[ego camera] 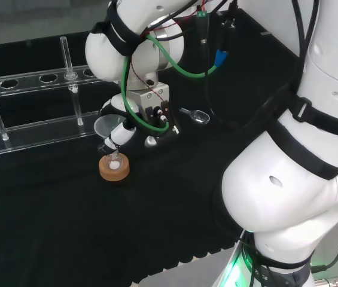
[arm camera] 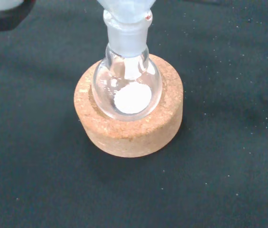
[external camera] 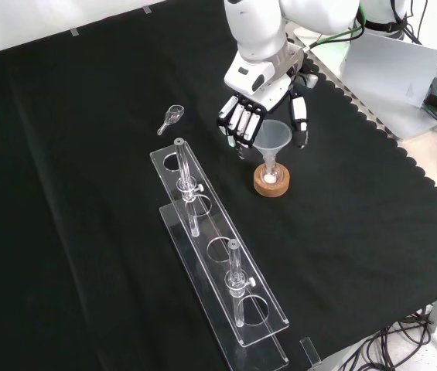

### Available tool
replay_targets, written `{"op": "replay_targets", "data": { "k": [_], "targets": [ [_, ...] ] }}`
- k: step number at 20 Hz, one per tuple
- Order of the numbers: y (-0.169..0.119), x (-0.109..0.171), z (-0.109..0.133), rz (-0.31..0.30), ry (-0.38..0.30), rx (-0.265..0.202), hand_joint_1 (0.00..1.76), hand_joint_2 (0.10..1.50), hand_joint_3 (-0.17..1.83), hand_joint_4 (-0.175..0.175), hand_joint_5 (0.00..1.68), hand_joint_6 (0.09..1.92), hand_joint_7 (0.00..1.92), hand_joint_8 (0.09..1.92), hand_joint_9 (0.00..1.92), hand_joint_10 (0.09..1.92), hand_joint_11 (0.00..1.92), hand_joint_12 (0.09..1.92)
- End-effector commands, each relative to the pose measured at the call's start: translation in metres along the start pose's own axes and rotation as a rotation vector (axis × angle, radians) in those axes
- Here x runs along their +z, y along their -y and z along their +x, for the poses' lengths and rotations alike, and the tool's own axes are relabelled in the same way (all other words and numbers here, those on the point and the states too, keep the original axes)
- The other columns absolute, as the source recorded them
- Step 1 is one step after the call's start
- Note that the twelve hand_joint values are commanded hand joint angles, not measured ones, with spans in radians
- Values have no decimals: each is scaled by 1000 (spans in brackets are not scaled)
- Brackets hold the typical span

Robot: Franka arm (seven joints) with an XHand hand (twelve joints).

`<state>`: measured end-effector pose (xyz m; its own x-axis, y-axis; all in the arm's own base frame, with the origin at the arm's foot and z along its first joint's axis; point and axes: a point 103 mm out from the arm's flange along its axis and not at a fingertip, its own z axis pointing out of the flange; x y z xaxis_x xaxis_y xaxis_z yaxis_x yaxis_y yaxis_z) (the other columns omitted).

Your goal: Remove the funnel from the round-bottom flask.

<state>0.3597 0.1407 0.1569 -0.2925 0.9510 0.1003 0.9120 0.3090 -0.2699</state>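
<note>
A clear funnel (external camera: 271, 137) stands upright in the neck of a small round-bottom flask (external camera: 270, 171), which rests on a cork ring (external camera: 271, 185). In the wrist view the flask (arm camera: 126, 85) holds a little white powder (arm camera: 132, 98) and the cork ring (arm camera: 129, 137) is under it. The hand (external camera: 268, 97) hangs just above and behind the funnel. Its fingers (external camera: 238, 121) hang on one side of the rim and its thumb (external camera: 300, 117) on the other, with small gaps showing. In the head view the funnel (ego camera: 104, 126) is beside the hand (ego camera: 151, 116).
A long clear rack (external camera: 218, 255) with upright glass tubes lies left of the cork ring in the front view. The rack (ego camera: 31, 119) runs along the far left in the head view. A small glass scoop (external camera: 172, 117) lies on the cloth near the rack's far end.
</note>
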Motion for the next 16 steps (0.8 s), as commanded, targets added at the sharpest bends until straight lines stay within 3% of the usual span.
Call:
{"op": "replay_targets", "data": {
  "k": [1,10,13,16],
  "targets": [
    [-2,-2,3,-7,-22,-4,694,671,5,3,632,87,726,465,525,641,0,1460],
    [-4,-7,3,-58,-22,-1,744,680,10,24,772,111,892,386,681,538,0,1506],
    [-5,-9,4,-75,-16,-5,777,685,15,48,824,240,1029,328,802,458,0,1563],
    [-5,-12,4,-103,-15,-12,803,686,21,75,821,483,1168,289,893,397,14,1579]
  ]
}}
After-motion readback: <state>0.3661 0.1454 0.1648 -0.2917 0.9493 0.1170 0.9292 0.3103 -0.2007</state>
